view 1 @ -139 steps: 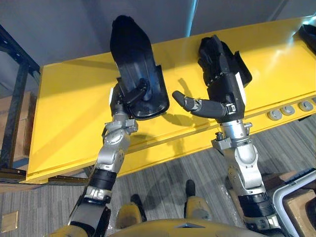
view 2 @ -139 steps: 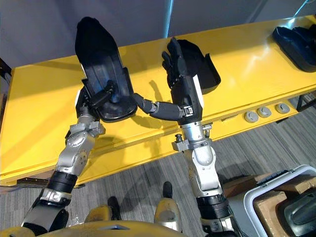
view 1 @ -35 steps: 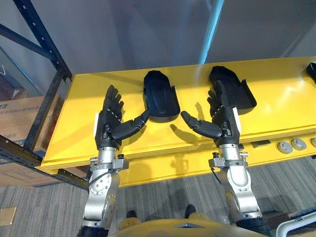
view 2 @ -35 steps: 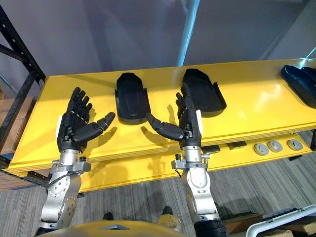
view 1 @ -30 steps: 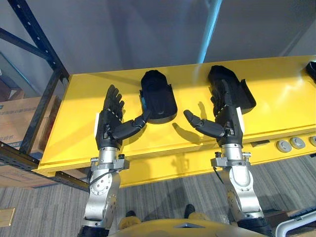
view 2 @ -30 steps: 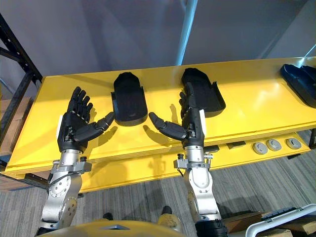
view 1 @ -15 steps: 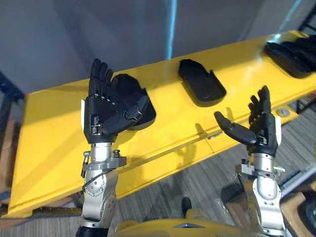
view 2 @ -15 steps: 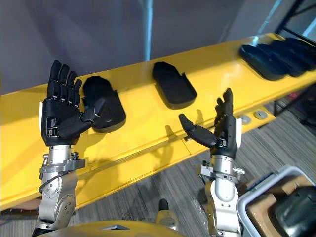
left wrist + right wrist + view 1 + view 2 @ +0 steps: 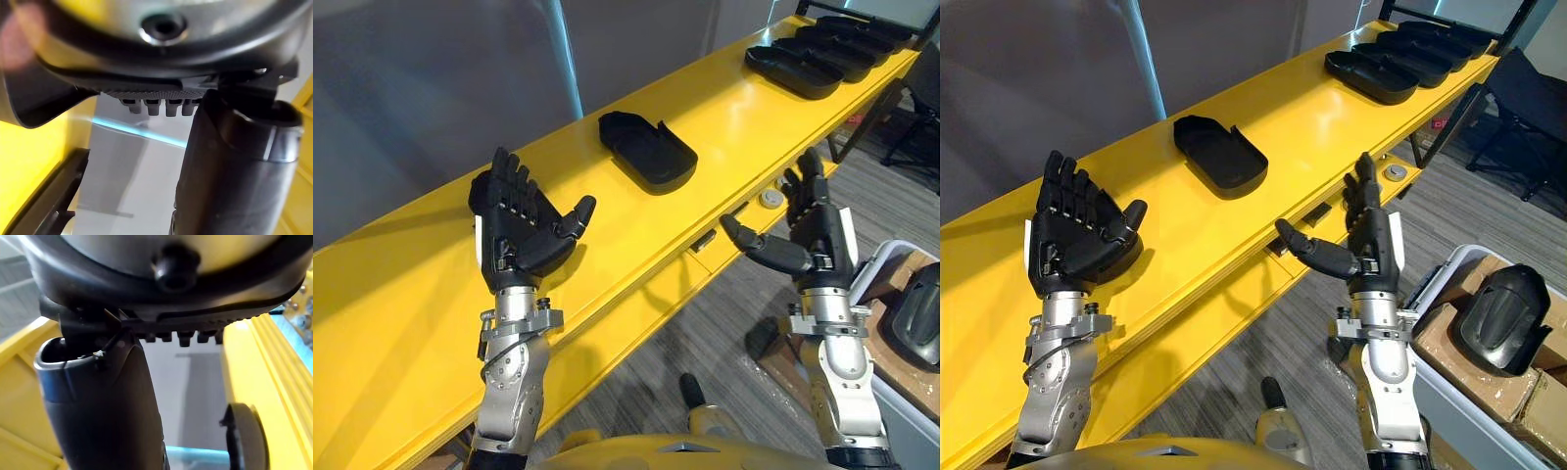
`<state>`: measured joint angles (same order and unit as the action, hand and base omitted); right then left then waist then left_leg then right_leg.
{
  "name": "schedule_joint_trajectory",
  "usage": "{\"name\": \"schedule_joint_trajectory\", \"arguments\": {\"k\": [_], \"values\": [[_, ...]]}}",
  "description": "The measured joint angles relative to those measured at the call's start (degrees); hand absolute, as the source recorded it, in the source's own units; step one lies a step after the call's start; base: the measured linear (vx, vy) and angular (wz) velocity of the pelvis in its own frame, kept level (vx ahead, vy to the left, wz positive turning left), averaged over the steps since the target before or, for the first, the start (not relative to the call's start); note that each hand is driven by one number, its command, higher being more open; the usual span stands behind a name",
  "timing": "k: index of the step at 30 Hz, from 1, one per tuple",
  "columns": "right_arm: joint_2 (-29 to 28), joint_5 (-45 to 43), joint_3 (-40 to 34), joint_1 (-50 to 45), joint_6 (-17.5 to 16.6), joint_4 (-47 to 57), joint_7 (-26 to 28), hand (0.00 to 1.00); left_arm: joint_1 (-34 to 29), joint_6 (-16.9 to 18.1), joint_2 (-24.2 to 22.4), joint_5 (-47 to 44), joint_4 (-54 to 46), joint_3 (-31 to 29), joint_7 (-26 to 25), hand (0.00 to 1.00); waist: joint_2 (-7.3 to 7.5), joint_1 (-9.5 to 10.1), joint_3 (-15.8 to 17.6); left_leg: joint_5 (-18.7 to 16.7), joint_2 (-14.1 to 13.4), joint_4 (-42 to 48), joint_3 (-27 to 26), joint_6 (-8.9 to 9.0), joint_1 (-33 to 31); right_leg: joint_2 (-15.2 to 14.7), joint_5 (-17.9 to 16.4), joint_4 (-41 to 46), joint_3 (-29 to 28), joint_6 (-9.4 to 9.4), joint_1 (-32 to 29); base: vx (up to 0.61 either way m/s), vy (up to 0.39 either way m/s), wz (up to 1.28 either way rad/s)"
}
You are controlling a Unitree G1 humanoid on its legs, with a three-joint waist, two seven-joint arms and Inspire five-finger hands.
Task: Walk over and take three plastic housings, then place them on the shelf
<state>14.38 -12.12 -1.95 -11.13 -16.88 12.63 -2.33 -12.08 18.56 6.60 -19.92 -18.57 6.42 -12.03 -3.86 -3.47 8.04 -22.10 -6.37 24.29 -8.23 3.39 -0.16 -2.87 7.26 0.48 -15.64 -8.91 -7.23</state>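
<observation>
Count one plastic housing lying alone midway along the yellow shelf. Count a row of housings at the shelf's right end, at least three, exact number unclear. See left hand raised over the shelf's front edge and right hand off the shelf's front, both with fingers spread straight, holding nothing. Spot one dark moulded part in a grey bin before the shelf's right end.

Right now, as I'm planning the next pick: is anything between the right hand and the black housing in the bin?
Nothing visible does. The right hand is open and empty; the housing lies uncovered atop cardboard boxes in the bin.
</observation>
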Motion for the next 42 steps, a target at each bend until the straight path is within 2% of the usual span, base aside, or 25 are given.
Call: {"name": "schedule_joint_trajectory", "arguments": {"k": [4, 8, 9, 10, 11, 12, 14, 15, 16, 20, 21, 23, 24, 25, 26, 27, 28, 29, 30, 31, 33, 36, 38, 40, 42], "values": [[-4.4, -0.6, 2.0, -2.3, 0.1, -0.3, -3.4, 1.0, 0.1, 0.0, 0.0, -0.2, -1.3, 0.3, 2.7, 1.0, 0.62, 0.91, 1.3, -1.3, -0.2, 4.9, 0.9, -0.12, -3.0, 0.7, -0.2, 4.8, 0.6, 0.33, -3.5, -0.02, 0.046, 0.0], [-8.4, -2.9, 2.0, -8.1, -0.4, -0.1, -3.2, 1.0, 2.0, 0.2, 0.2, 0.1, -4.8, 3.5, 3.4, 1.0, 1.4, 0.44, 3.2, -4.5, -1.3, 10.9, -1.4, -1.51, -3.1, 2.1, -0.2, 10.3, 0.1, 0.36, -4.8, -0.13, 0.1, -0.44], [-8.8, -3.2, 2.2, -8.9, -0.5, 0.0, -2.4, 1.0, 2.6, 0.2, 0.4, 0.1, -6.2, 4.3, 3.5, 1.0, 2.29, 0.56, 3.8, -5.1, -2.0, 11.8, -3.2, -2.5, -2.7, 2.1, 2.0, 9.1, 0.4, 0.57, -4.7, -0.21, 0.06, -0.68], [-8.7, -3.9, 2.2, -8.6, -0.6, 0.0, -1.7, 1.0, 2.9, 0.3, 0.3, 0.1, -6.5, 4.5, 3.6, 1.0, 1.99, 0.88, 4.0, -4.9, -2.9, 11.7, -4.7, -3.34, -3.0, 2.0, 3.9, 7.1, 0.5, 0.86, -4.4, -0.27, 0.073, -0.94], [-8.6, -4.8, 2.4, -7.8, -1.3, 0.5, -1.2, 1.0, 3.9, 0.3, 0.3, 0.1, -6.4, 4.4, 4.2, 1.0, 2.26, 1.21, 4.0, -4.2, -3.9, 11.6, -7.2, -4.12, -3.2, 1.9, 0.8, 11.8, 4.7, 3.87, -5.4, -0.27, 0.073, -0.83], [-8.2, -5.3, 2.5, -6.8, -1.7, 1.2, -0.9, 1.0, 4.2, 0.3, 0.4, 0.1, -6.4, 4.4, 4.5, 1.0, 2.1, 1.63, 4.1, -3.4, -4.6, 11.2, -8.5, -4.43, -3.4, 1.4, -2.6, 16.5, 7.7, 4.29, -5.8, -0.26, 0.076, -0.9], [-7.3, -9.3, 2.7, -2.7, -3.4, 1.6, -0.3, 1.0, 4.8, -0.2, 0.4, -0.9, -6.1, 4.1, 8.5, 1.0, 1.95, 2.92, 4.0, -0.9, -6.4, 9.3, -10.7, -4.35, -3.4, -1.8, -9.0, 27.5, 13.1, 6.59, -5.0, -0.19, 0.009, -0.68], [-7.3, -10.4, 2.6, -1.6, -3.5, 1.2, -0.1, 1.0, 4.9, -0.4, 0.5, -1.8, -6.0, 4.1, 9.8, 1.0, 2.1, 3.34, 4.0, -0.1, -6.8, 8.6, -11.1, -4.04, -3.4, -3.0, -10.1, 29.9, 14.0, 7.23, -4.5, -0.2, -0.114, -0.47], [-7.3, -11.2, 2.5, 1.7, -3.9, -2.7, 0.4, 1.0, 4.8, -1.4, 1.0, -3.1, -5.2, 4.0, 12.4, 1.0, 2.45, 3.49, 3.6, 2.0, -8.0, 6.6, -11.6, -3.26, -3.7, -6.0, -11.0, 34.2, 15.3, 8.13, -2.9, -0.15, -0.139, -0.31], [-7.2, -10.7, 2.5, 7.2, -3.3, -14.6, 0.0, 1.0, 4.9, -4.8, 3.6, -5.1, -1.1, 4.1, 16.4, 1.0, 4.55, 4.45, 1.1, 6.6, -10.6, 2.9, -13.3, 0.09, -5.7, -11.8, -10.9, 34.8, 15.3, 8.21, -0.1, -0.12, -0.223, -0.41], [-7.1, -10.6, 2.4, 7.4, -2.7, -15.9, -0.3, 1.0, 4.9, -5.2, 3.8, -5.7, 0.3, 4.2, 16.5, 1.0, 5.03, 4.54, 0.7, 7.6, -11.9, 3.3, -13.5, 1.35, -7.3, -12.5, -10.8, 32.4, 14.6, 7.84, 0.8, -0.16, -0.457, -0.48], [-7.0, -8.7, 1.6, 7.3, -0.8, -16.5, -0.7, 1.0, 5.0, -6.5, 4.0, -7.1, 2.0, 4.3, 15.9, 1.0, 6.12, 4.48, 0.0, 9.3, -13.3, 4.0, -13.5, 3.15, -9.2, -13.1, -8.2, 22.8, 14.5, 3.92, 3.5, -0.13, -0.478, -0.43], [-6.0, -8.3, 0.9, 7.4, 0.5, -16.5, -0.9, 1.0, 5.6, -7.0, 3.5, -7.7, 4.1, 4.6, 15.6, 1.0, 6.63, 4.26, -0.5, 10.2, -14.1, 4.5, -13.2, 4.59, -9.8, -12.6, -10.1, 17.0, 16.4, -0.56, 6.7, -0.1, -0.478, -0.35], [-4.9, -8.2, 0.4, 7.5, 1.5, -16.5, -1.1, 1.0, 5.6, -7.8, 2.8, -8.2, 5.5, 4.7, 15.1, 1.0, 5.62, 3.86, -0.5, 11.4, -15.0, 3.7, -11.8, 5.11, -9.9, -11.7, -12.4, 15.7, 18.3, -3.54, 7.1, -0.09, -0.489, -0.26], [-3.8, -7.6, -0.3, 7.1, 2.5, -16.5, -1.7, 1.0, 5.5, -8.4, 2.3, -8.8, 6.9, 5.5, 14.3, 1.0, 4.45, 2.89, -0.7, 13.0, -15.5, 2.3, -9.9, 4.82, -9.8, -10.5, -14.0, 15.1, 20.1, -4.26, 7.7, -0.04, -0.464, -0.02], [-3.0, -6.2, -2.2, 6.1, 3.8, -16.5, -2.6, 1.0, 5.3, -9.4, 1.3, -9.0, 8.1, 7.3, 13.4, 1.0, 3.17, 1.23, -1.1, 15.5, -16.4, 0.5, -8.0, 1.64, -9.7, -8.8, -15.1, 14.3, 21.7, -3.49, 8.7, -0.03, -0.521, 0.01], [-2.8, -6.2, -4.1, 4.9, 4.7, -16.3, -3.6, 1.0, 4.9, -10.0, 0.5, -9.1, 8.2, 9.0, 13.2, 1.0, 2.77, 0.69, -1.3, 18.7, -17.1, -1.0, -7.1, -1.61, -9.0, -7.4, -15.4, 14.2, 21.8, -2.93, 8.9, -0.02, -0.418, -0.09], [-2.8, -6.2, -4.9, 4.5, 5.3, -15.9, -4.2, 1.0, 4.8, -10.0, 0.2, -9.1, 8.2, 9.6, 13.3, 1.0, 2.69, 0.42, -1.4, 20.4, -17.4, -1.7, -6.8, -1.73, -8.3, -6.8, -15.4, 14.0, 21.6, -2.88, 8.9, -0.01, -0.271, -0.49], [-2.7, -6.2, -6.1, 4.3, 6.3, -15.1, -5.0, 1.0, 4.8, -10.0, -0.2, -9.0, 8.1, 10.5, 13.4, 1.0, 3.04, 0.21, -1.2, 20.9, -16.8, -3.4, -5.6, 0.4, -7.0, -6.1, -15.5, 13.4, 20.0, -2.58, 8.9, -0.01, -0.153, -0.83], [-1.9, -6.3, -7.2, 4.4, 6.6, -13.9, -5.7, 1.0, 4.8, -9.9, -0.5, -8.8, 7.8, 11.0, 13.4, 1.0, 2.15, 0.23, -1.8, 18.3, -13.6, -6.1, -2.5, 3.67, -5.5, -5.8, -15.5, 12.4, 17.2, -1.84, 7.8, 0.0, -0.147, -0.95], [-0.8, -6.3, -7.3, 4.8, 6.7, -13.4, -5.8, 1.0, 5.2, -9.8, -0.6, -8.7, 7.6, 11.0, 13.1, 1.0, 1.88, 0.21, -1.9, 14.9, -10.3, -10.2, 0.4, 3.46, -3.4, -5.3, -16.7, 12.3, 15.1, 0.5, 5.8, -0.01, -0.043, -0.88], [-0.2, -6.4, -6.0, 4.7, 9.0, -14.3, -5.4, 1.0, 4.9, -9.9, -1.0, -8.6, 7.9, 11.0, 12.6, 1.0, 1.37, 0.19, -2.2, 13.8, -8.9, -13.4, 4.0, 4.85, -2.2, -4.6, -16.2, 13.0, 13.0, 1.07, 3.2, -0.05, -0.014, -0.6], [0.0, -6.3, -3.0, 4.8, 9.8, -15.9, -5.4, 1.0, 4.7, -10.2, 0.3, -8.4, 7.9, 10.9, 12.8, 1.0, 2.61, 0.81, -1.5, 13.6, -8.2, -13.3, 2.7, 6.56, -0.9, -5.4, -15.2, 13.5, 12.8, 0.71, 2.9, -0.09, 0.086, -0.39], [0.1, -6.3, -0.6, 7.4, 10.0, -19.3, -5.8, 1.0, 4.9, -10.3, 1.2, -7.4, 7.9, 10.7, 12.9, 1.0, 2.99, 1.97, -1.2, 13.0, -8.1, -11.8, 1.7, 6.87, -2.1, -5.6, -12.0, 11.6, 13.6, 1.01, 2.1, -0.17, 0.117, -0.37], [0.2, -6.3, -0.1, 14.3, 10.0, -25.9, -7.3, 1.0, 5.9, -10.3, 3.5, -6.4, 8.0, 10.7, 13.0, 1.0, 4.3, 2.62, -0.4, 12.7, -6.8, -9.5, 1.7, 6.84, -5.5, -7.3, -8.8, 6.3, 16.0, 0.63, 1.9, -0.18, 0.101, -0.16]]}}
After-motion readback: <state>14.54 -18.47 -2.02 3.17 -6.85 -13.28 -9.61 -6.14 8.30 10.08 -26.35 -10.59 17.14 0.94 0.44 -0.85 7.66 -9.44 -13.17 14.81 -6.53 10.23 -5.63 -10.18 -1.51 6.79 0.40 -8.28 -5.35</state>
